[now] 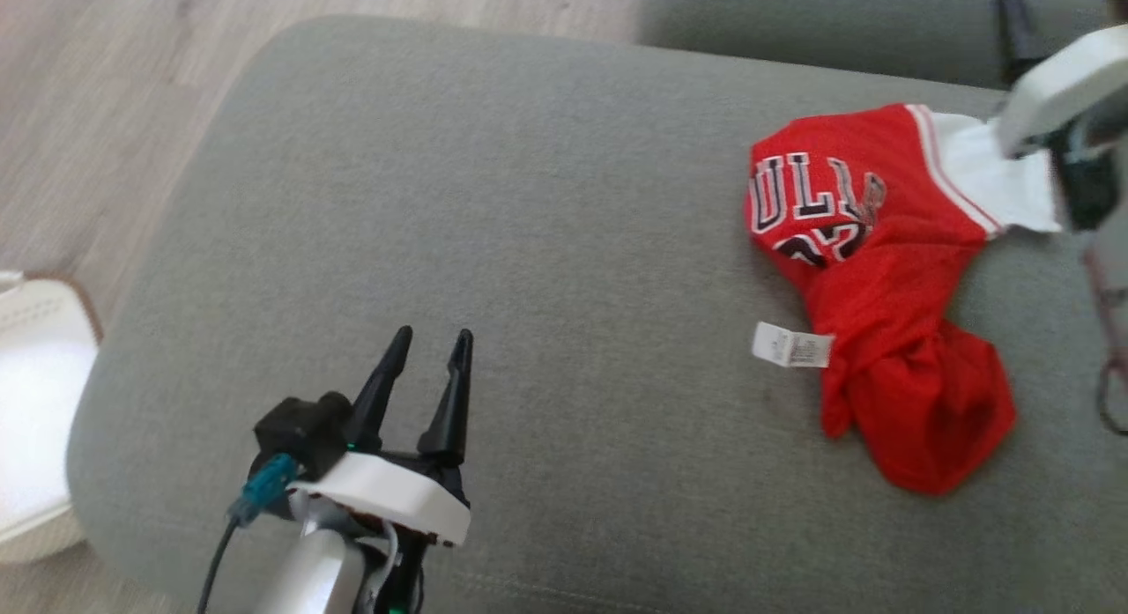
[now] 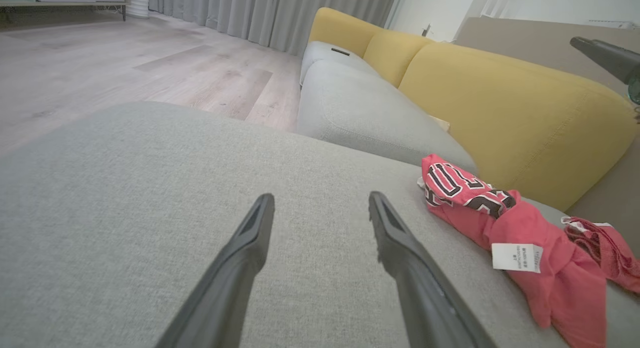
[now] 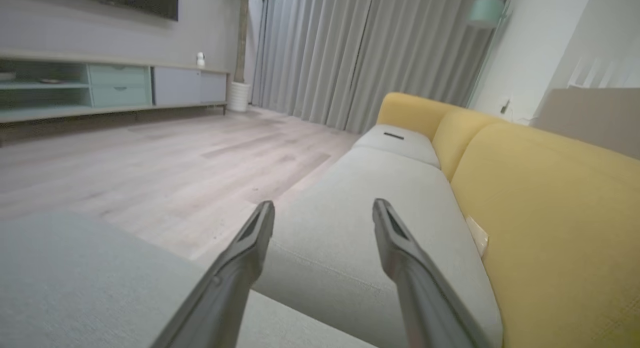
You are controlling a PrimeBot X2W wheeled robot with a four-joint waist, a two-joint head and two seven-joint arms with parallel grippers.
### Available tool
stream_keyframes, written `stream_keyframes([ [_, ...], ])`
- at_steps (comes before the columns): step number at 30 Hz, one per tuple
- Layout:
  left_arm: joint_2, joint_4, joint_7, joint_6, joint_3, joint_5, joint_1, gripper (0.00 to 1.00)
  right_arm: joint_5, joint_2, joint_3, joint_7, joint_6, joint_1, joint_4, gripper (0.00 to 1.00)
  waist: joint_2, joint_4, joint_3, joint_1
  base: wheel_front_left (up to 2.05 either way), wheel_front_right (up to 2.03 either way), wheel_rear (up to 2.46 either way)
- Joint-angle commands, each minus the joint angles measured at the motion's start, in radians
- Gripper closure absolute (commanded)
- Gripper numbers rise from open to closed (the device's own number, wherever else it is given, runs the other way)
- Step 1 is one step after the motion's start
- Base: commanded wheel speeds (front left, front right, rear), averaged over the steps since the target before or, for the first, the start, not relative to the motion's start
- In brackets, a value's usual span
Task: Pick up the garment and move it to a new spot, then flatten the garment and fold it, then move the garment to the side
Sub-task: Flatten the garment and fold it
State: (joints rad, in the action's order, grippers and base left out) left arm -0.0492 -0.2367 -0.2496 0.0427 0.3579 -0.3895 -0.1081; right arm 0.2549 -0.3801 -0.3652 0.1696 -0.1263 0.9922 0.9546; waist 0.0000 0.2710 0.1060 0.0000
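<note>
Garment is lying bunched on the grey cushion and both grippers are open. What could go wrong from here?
1. The garment is twisted into a clump, so a pinch may catch several layers and lift it balled up rather than spread out.
2. It lies near the far edge of the cushion, close to the seam with the next seat cushion. A tug that way might drag part of it into the gap.

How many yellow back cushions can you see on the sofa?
3: the far cushion at the sofa's end, the middle cushion beside it, and the large near cushion. More may be hidden out of frame.
</note>
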Motion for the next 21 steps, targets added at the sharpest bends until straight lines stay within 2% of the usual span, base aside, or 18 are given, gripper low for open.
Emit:
stream_keyframes([
  [1,-0.001,0.034,-0.012,-0.005,-0.048,0.011,-0.029,0.0,0.01,0.036,-0.011,0.027,-0.004,-0.01,-0.055,0.0,0.0,-0.045,-0.029,0.0,0.0,0.0,0.0],
  [8,-0.001,0.056,-0.012,-0.004,-0.104,0.03,0.003,0.0,0.053,0.177,0.016,0.071,-0.004,-0.183,-0.242,0.0,0.0,-0.143,-0.088,0.0,0.0,0.0,0.0],
  [9,-0.001,0.056,-0.012,-0.004,-0.104,0.03,0.003,0.0,0.053,0.177,0.016,0.071,-0.004,-0.183,-0.242,0.0,0.0,-0.143,-0.088,0.0,0.0,0.0,0.0],
  [15,-0.001,0.07,-0.012,-0.001,-0.125,0.038,0.044,0.0,-0.007,0.295,0.089,0.08,-0.004,-0.492,-0.447,0.0,0.0,-0.21,-0.125,0.0,0.0,0.0,0.0],
  [21,-0.001,0.065,-0.012,0.003,-0.112,0.044,0.06,0.0,-0.04,0.328,0.119,0.053,-0.004,-0.757,-0.61,0.0,0.0,-0.237,-0.124,0.0,0.0,0.0,0.0],
])
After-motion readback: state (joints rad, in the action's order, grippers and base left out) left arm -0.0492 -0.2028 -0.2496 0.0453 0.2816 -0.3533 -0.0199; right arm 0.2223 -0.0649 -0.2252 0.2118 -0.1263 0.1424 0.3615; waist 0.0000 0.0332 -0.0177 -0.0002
